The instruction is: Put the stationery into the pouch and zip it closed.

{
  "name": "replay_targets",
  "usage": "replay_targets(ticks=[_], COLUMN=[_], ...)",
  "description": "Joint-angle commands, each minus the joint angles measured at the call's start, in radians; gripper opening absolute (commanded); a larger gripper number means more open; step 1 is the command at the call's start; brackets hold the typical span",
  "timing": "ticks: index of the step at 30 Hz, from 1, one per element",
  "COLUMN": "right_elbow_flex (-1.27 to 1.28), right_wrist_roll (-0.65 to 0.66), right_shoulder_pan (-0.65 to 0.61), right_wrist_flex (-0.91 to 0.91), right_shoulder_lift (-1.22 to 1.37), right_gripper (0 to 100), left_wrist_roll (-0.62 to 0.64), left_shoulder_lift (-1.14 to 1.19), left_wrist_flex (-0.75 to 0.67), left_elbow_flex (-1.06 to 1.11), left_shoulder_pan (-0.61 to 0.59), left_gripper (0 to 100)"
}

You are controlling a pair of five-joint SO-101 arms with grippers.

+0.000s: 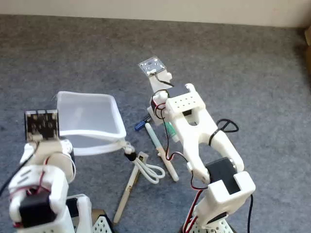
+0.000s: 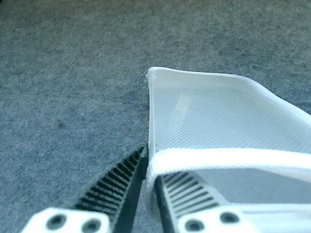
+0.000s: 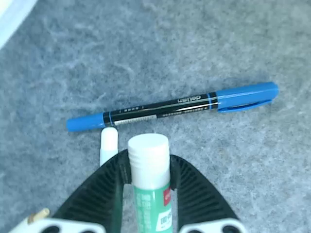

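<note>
The mesh pouch is clamped at its rim by the left gripper, apparently so that the mouth is kept open and steady. Near it, a blue marker and a white pen are left lying. The glue stick is clasped by the right gripper, judged ready to be carried over to the pouch

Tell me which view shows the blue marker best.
The right wrist view: the blue marker lies whole, end to end, just beyond the glue stick. The high view catches just its blue end, sticking out from under the right arm.
</note>
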Motion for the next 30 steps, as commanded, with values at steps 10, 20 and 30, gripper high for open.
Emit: replay_targets(ticks=[10,20,30], right_elbow_flex=[-0.008,-0.008,0.124], right_wrist_roll=[-0.023,-0.023,-0.023], right_shoulder_pan=[0.01,0.012,0.007], right_wrist_flex=[-0.016,-0.016,-0.024], right_shoulder_lift=[-0.068,-0.088,-0.321], right_gripper=[0.5,0.5,0.5], left_wrist_roll=[0.051,0.127,0.152], left_shoulder_lift=[0.496,0.739,1.021], left_wrist_flex=[0.002,0.002,0.103], left_elbow_flex=[-0.352,-0.564,-0.842], left_shoulder_pan=[0.001,0.001,0.102], left_gripper=[1,1,1])
